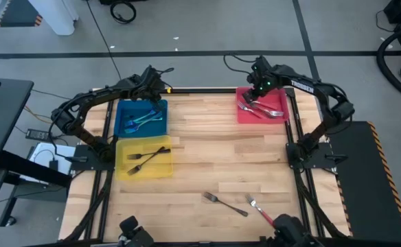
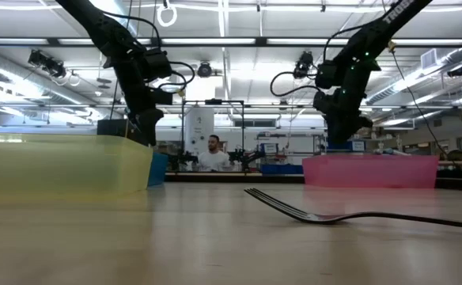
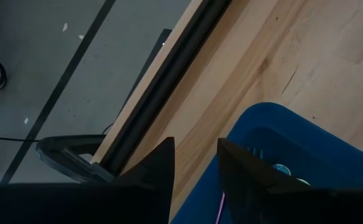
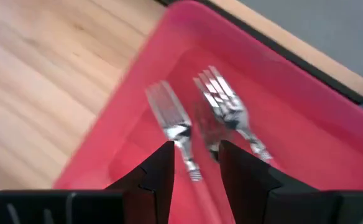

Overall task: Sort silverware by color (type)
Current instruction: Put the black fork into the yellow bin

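Two forks are all we can see left loose on the wooden surface (image 1: pixel 214 158), both near its front edge: a plain grey fork (image 1: pixel 224 204) and, just beside it, a red-handled fork (image 1: pixel 259 208). In the low view the grey one lies closest to the camera, tines raised a little. We judge these are the last pieces to sort, so the job looks close to done.

Further back on our left sits the yellow tray (image 1: pixel 121 169), holding dark grey forks (image 1: pixel 147 158). Touching it behind is the blue tray (image 1: pixel 122 121), with teal-handled forks (image 1: pixel 144 119) inside. Across the surface, at the far right corner, the red tray (image 1: pixel 242 116) holds red-handled forks (image 1: pixel 262 109) whose silver tines show clearly in the right wrist view.

The left gripper (image 1: pixel 156 88) hangs over the far edge of the blue tray, its fingers parted by a narrow gap and holding nothing. The right gripper (image 1: pixel 259 87) hangs above the red tray, fingers likewise parted and empty, with the forks lying free below it.

What remains, as we read it, is for the grey fork to go to the yellow tray and the red-handled one to the red tray.
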Robot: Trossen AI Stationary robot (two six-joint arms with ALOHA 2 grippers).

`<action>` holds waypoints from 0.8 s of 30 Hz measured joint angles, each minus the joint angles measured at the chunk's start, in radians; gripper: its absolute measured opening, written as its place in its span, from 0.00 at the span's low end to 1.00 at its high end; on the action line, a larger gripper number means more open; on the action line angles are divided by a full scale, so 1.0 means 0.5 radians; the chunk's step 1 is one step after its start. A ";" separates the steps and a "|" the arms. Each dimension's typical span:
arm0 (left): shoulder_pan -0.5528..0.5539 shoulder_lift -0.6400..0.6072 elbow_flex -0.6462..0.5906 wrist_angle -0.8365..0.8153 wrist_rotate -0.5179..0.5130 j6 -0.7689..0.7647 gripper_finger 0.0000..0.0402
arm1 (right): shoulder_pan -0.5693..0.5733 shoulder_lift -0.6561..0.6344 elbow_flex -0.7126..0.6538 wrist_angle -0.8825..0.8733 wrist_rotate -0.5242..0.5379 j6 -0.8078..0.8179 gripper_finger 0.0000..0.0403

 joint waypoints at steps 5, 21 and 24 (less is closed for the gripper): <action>0.000 0.000 0.000 -0.002 0.000 0.000 0.30 | -0.001 0.113 0.014 -0.050 0.091 -0.036 0.33; 0.000 0.000 0.000 0.015 0.002 -0.001 0.30 | 0.018 0.245 0.014 -0.267 0.264 -0.123 0.33; 0.000 0.000 0.000 0.033 0.002 -0.001 0.30 | 0.018 0.245 0.013 -0.265 0.264 -0.146 0.33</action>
